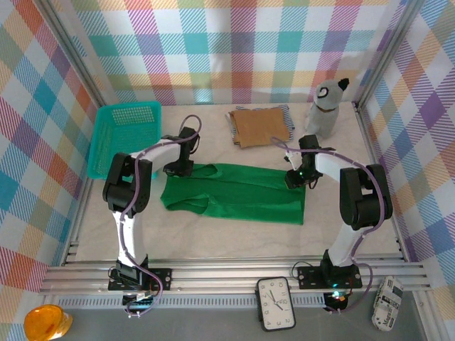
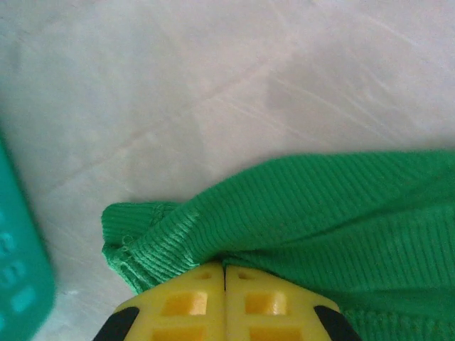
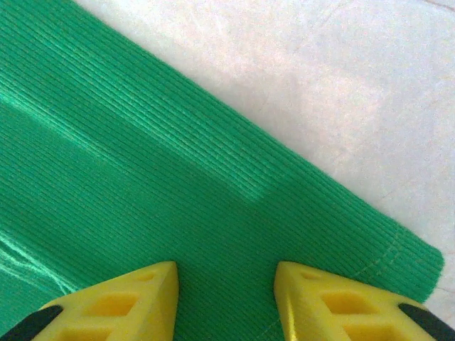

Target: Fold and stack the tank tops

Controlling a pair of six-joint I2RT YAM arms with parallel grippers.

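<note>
The bright green tank top (image 1: pixel 234 190) lies spread flat across the middle of the table, straps to the left. My left gripper (image 1: pixel 178 169) is at its upper left strap; in the left wrist view the yellow jaws (image 2: pixel 225 273) are pressed together with bunched green ribbed cloth (image 2: pixel 306 213) pinched at their tip. My right gripper (image 1: pixel 295 177) hovers over the top's upper right hem corner, jaws apart (image 3: pixel 225 284) with green cloth (image 3: pixel 142 163) flat beneath them. At the back lies the folded tan-brown top (image 1: pixel 259 126) on the striped top (image 1: pixel 287 114).
A teal mesh basket (image 1: pixel 124 135) stands at the back left, its edge near the left gripper (image 2: pixel 18 277). A grey stuffed toy (image 1: pixel 325 108) stands at the back right beside the folded pile. Checked walls enclose the table; a clock (image 1: pixel 276 304) lies by the front rail.
</note>
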